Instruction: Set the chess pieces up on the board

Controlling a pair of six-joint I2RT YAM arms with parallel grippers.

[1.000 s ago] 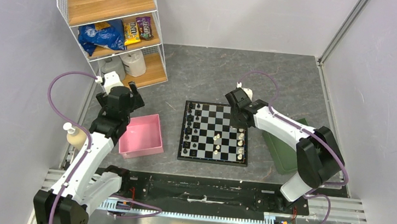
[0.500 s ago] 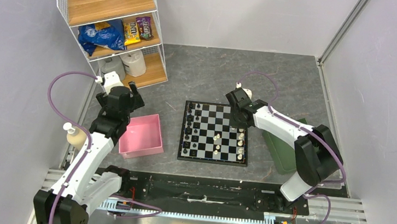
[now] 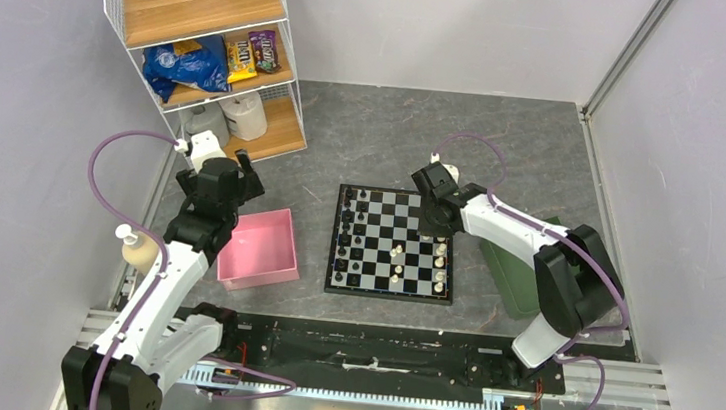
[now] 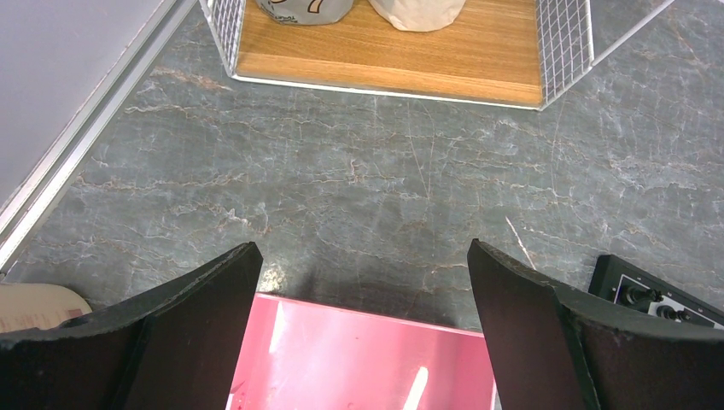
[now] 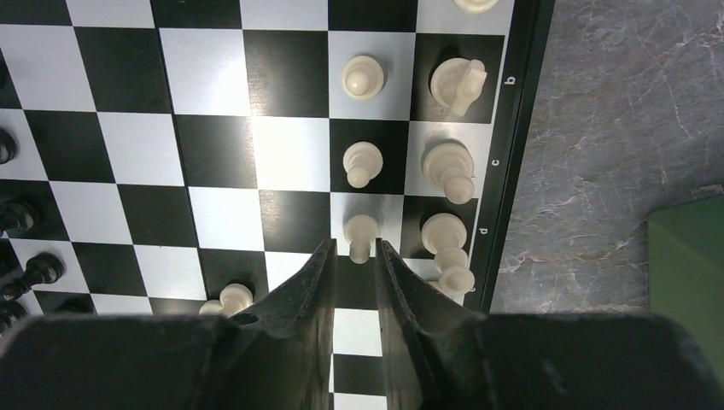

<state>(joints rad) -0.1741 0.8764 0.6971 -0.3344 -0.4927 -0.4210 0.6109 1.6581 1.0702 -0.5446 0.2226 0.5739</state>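
The board [image 3: 388, 287] lies mid-table, also in the right wrist view [image 5: 213, 85]. Black pieces [image 3: 349, 229] line its left columns; white pieces [image 3: 441, 258] stand along its right side, and two white ones stand near the middle [image 3: 396, 265]. My right gripper [image 3: 431, 222] hangs over the board's far right part. In its wrist view the right gripper [image 5: 354, 248] is closed to a narrow gap around the head of a white pawn [image 5: 360, 231], which stands in line with two other pawns [image 5: 362, 162]. My left gripper [image 3: 247, 172] is open and empty above the pink tray's far edge [image 4: 367, 359].
A pink tray [image 3: 232, 275] sits left of the board and a green tray [image 3: 513, 275] right of it under the right arm. A wire shelf [image 3: 204, 39] with snacks and rolls stands at the back left. A pump bottle [image 3: 139, 249] stands by the left arm.
The right gripper has moved slightly down over the board. The left arm has not moved.
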